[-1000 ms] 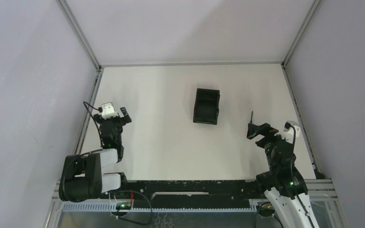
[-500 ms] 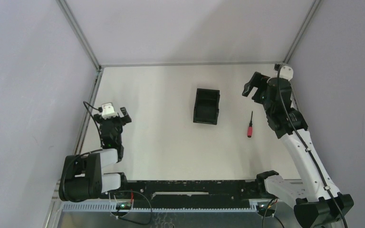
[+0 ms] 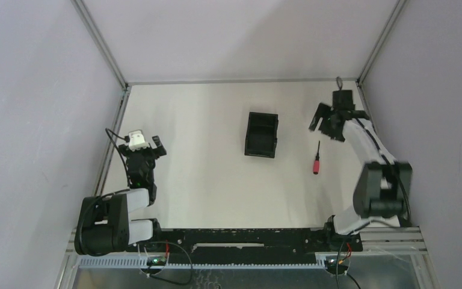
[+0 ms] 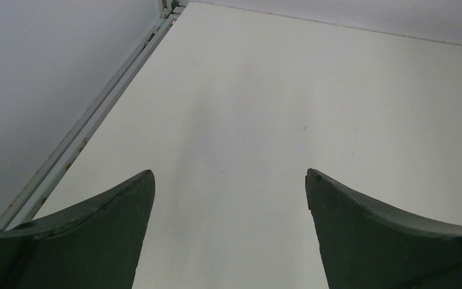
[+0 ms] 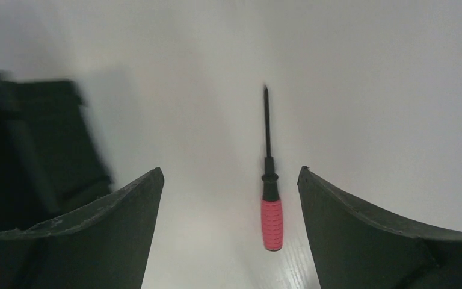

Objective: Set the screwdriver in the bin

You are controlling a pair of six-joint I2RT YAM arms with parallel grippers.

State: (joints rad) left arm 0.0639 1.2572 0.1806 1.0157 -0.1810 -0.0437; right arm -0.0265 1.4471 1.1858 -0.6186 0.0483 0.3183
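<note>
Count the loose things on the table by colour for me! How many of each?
Red handle: 1, the screwdriver
Black: 1, the bin
Total: 2

Screwdriver right of bin, seemingly flat

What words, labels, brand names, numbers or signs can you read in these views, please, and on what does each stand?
None: no word, number, brand or sign is readable in any view.
The screwdriver, the bin, the left pincer and the right pincer show plain surfaces.
The white block on the left wrist is too small to tell if it bears a marking.
</note>
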